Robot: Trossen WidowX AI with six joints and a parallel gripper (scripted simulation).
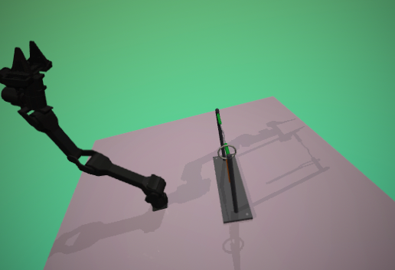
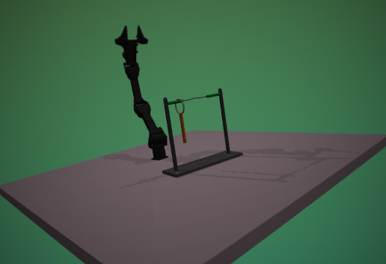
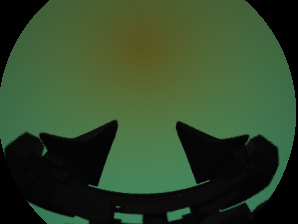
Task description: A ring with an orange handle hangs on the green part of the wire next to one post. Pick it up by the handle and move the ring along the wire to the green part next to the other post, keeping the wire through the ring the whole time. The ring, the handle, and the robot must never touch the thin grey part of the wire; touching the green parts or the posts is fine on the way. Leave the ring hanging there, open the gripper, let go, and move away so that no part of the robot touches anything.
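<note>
The ring [image 1: 218, 152] [image 2: 184, 108] hangs on the near green part [image 2: 172, 102], next to the near post [image 1: 233, 187] [image 2: 170, 134]. The wire passes through it. Its orange handle [image 1: 228, 172] [image 2: 182, 129] points down and is partly behind that post in the top view. The thin grey wire [image 1: 223, 135] [image 2: 194, 98] runs to the other green part [image 1: 219, 118] [image 2: 213, 95] beside the far post [image 1: 220, 134] [image 2: 224, 123]. My gripper [image 1: 24, 45] [image 2: 132, 27] [image 3: 147, 124] is open and empty, pointing up, high above and away from the ring.
Both posts stand on a dark base plate [image 1: 226, 203] [image 2: 203, 164] on the pinkish table [image 1: 184, 241] [image 2: 131, 217]. The arm's base [image 1: 157, 199] [image 2: 158, 152] stands beside it. Shadows of the arm and wire frame fall on the table. The wrist view shows only background beyond the fingers.
</note>
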